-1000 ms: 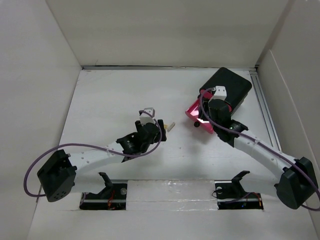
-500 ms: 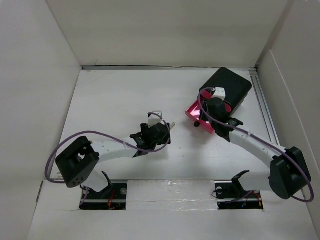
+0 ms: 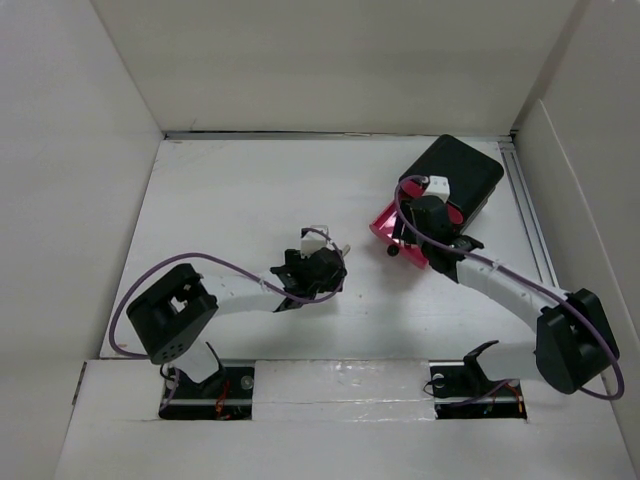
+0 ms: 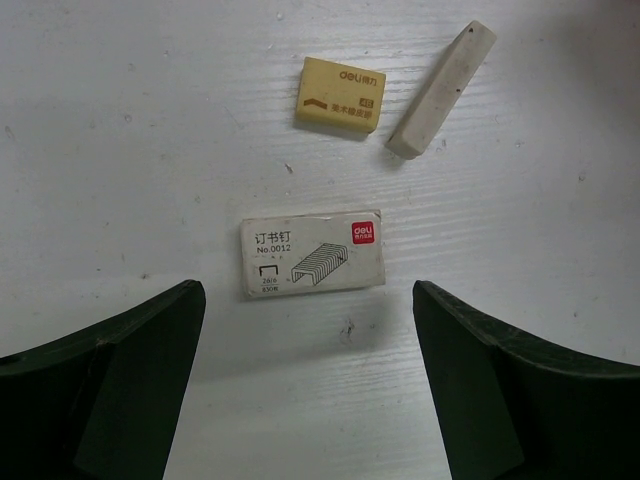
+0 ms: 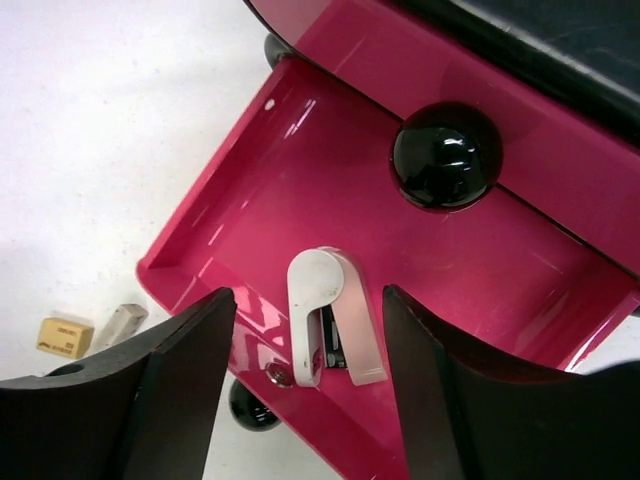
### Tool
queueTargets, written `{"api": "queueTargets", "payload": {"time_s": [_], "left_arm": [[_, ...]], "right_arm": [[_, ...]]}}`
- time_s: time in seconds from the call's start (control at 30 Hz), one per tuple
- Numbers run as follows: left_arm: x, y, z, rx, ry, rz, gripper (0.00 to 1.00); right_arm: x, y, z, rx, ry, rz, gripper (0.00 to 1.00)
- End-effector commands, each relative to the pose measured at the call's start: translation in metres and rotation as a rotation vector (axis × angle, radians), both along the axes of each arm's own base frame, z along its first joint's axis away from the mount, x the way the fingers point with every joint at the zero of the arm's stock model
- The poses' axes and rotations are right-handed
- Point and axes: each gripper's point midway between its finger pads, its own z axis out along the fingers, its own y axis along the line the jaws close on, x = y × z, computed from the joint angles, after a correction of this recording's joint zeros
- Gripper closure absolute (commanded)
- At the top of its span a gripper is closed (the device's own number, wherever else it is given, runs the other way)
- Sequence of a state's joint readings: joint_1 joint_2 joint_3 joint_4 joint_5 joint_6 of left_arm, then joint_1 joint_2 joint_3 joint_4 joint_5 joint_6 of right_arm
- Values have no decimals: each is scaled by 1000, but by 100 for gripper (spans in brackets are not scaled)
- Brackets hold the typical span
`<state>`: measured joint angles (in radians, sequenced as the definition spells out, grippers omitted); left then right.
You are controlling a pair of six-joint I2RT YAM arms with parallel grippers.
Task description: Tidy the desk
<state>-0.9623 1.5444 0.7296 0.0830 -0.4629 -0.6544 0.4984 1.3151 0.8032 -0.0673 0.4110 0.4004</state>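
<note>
On the white desk (image 3: 230,200), a white staple box (image 4: 312,254), a yellow eraser (image 4: 340,95) and a grey-white stick eraser (image 4: 442,88) lie in the left wrist view. My left gripper (image 4: 310,385) is open and empty, just short of the staple box. My right gripper (image 5: 300,395) is open over the open pink drawer (image 5: 330,250) of the black drawer box (image 3: 455,175). A small white stapler (image 5: 330,315) lies in that drawer between the fingers, not held. The yellow eraser (image 5: 65,336) also shows at the right wrist view's lower left.
White panel walls border the desk on three sides. A metal rail (image 3: 528,220) runs along the right side. The drawers have black round knobs (image 5: 445,155). Both arm bases sit at the near edge.
My left arm has lowered over the small items at mid desk. My right gripper has shifted slightly over the pink drawer.
</note>
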Motion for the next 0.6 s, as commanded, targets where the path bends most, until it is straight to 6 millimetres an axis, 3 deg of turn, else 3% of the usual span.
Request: {"api": "queueTargets", "payload": {"time_s": [0.0,0.03,0.13,0.33,0.43,0.47,0.57], "left_arm": [[9,-9,11,-10,-31,1,19],[10,-9,11,-3,-36,2,20],[14,-11,10,13,-43,3,21],[22,-13,7,39,-58,16,33],[23,-13,5,50,-59,19,39],[23,-13,2,62,-51,19,43],[23,-11,-3,76,-44,23,51]], "right_arm": [[5,6,36,63,-109,4,33],[4,13,52,83,-163,28,30],[-8,24,75,110,-225,80,28],[-30,42,107,158,-295,168,27],[-43,45,130,200,-347,199,27],[-52,39,151,233,-396,197,27],[-60,34,172,264,-440,202,27]]}}
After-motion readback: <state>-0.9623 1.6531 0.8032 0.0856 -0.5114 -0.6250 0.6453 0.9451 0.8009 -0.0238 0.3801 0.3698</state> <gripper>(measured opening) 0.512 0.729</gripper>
